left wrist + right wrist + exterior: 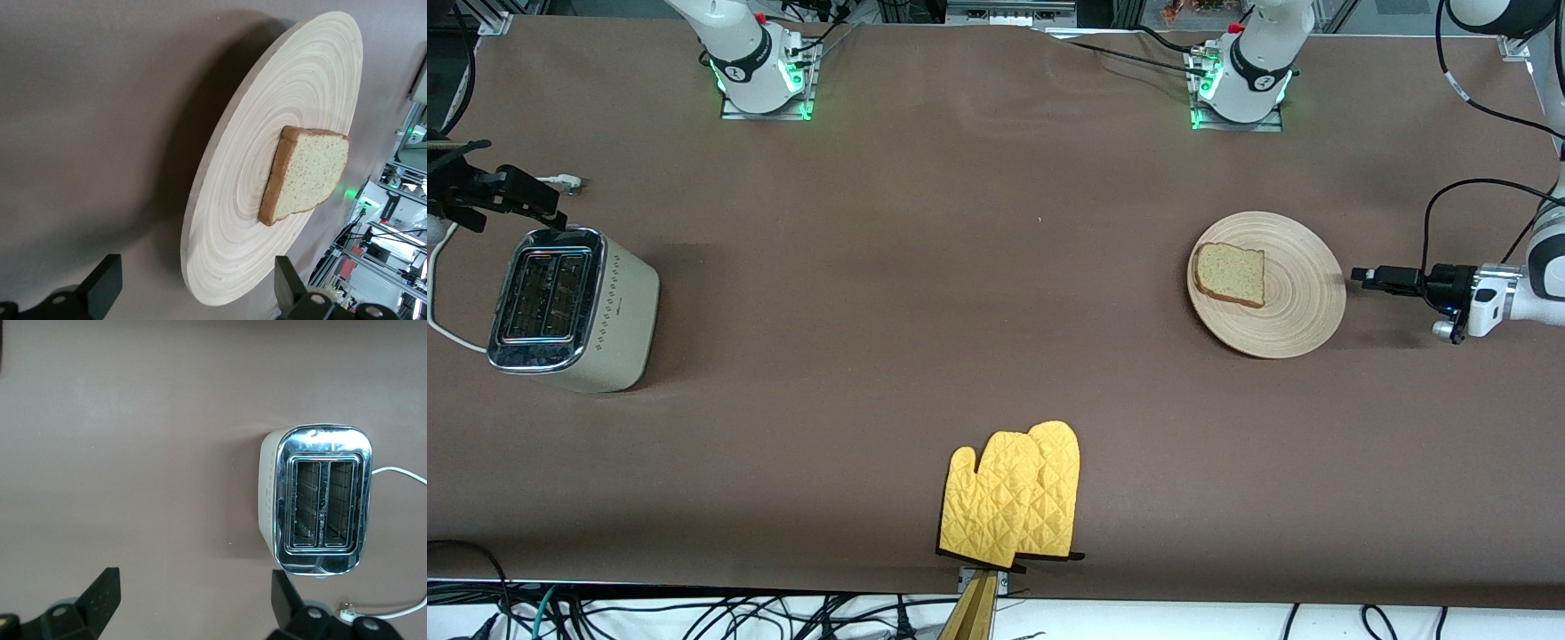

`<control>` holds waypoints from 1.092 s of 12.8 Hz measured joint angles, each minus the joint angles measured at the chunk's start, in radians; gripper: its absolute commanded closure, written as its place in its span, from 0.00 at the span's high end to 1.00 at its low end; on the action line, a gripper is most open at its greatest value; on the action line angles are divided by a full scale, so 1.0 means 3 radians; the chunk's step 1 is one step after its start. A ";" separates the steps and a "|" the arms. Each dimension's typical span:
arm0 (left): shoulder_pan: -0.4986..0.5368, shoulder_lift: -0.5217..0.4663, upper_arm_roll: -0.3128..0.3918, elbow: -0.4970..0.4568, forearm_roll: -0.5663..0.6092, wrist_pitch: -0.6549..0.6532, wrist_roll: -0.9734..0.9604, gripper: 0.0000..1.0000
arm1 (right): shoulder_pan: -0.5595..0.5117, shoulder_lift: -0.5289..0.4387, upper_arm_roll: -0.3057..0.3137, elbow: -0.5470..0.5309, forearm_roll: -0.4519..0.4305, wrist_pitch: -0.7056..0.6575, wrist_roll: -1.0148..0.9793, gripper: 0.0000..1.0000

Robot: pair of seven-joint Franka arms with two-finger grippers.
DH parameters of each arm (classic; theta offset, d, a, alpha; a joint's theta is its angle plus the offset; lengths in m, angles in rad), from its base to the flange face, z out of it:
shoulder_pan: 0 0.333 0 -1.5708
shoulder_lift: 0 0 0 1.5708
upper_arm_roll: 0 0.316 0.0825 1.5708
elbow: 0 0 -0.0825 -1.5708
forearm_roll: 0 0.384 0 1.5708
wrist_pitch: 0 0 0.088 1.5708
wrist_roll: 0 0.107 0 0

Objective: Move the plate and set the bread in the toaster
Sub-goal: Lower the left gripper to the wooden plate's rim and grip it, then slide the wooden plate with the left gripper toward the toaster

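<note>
The pale wooden plate [1294,298] lies toward the left arm's end of the table. The bread [1231,274] lies flat on the part of it toward the table's middle. My left gripper [1369,277] is low, level with the plate's rim at the table-end side, just apart from it. It is open and empty. In the left wrist view the plate [267,200] and bread [307,173] sit ahead of the open left gripper [197,293]. The cream toaster [574,307] stands at the right arm's end, both slots empty. My right gripper [511,191] hovers beside the toaster [320,510], open and empty [193,600].
A pair of yellow quilted oven mitts [1014,502] lies near the table's front edge at the middle. The toaster's white cord [440,293] loops at the table's end, and its plug [569,184] lies beside the right gripper.
</note>
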 measured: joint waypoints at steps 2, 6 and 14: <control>0.0000 0.0079 -0.0008 -0.0019 -0.0111 -0.0001 0.0015 0.99 | 0.0000 0.0000 0.0000 0.0000 0.0000 0.0000 0.0000 1.00; -0.0024 0.0149 -0.0109 -0.0068 -0.0242 -0.0002 0.0022 0.63 | 0.0000 0.0002 0.0000 0.0000 0.0000 -0.0003 0.0000 1.00; -0.0074 0.0251 -0.0170 -0.0086 -0.0376 -0.0018 0.0232 0.00 | 0.0000 0.0003 0.0000 0.0000 0.0000 -0.0004 0.0000 1.00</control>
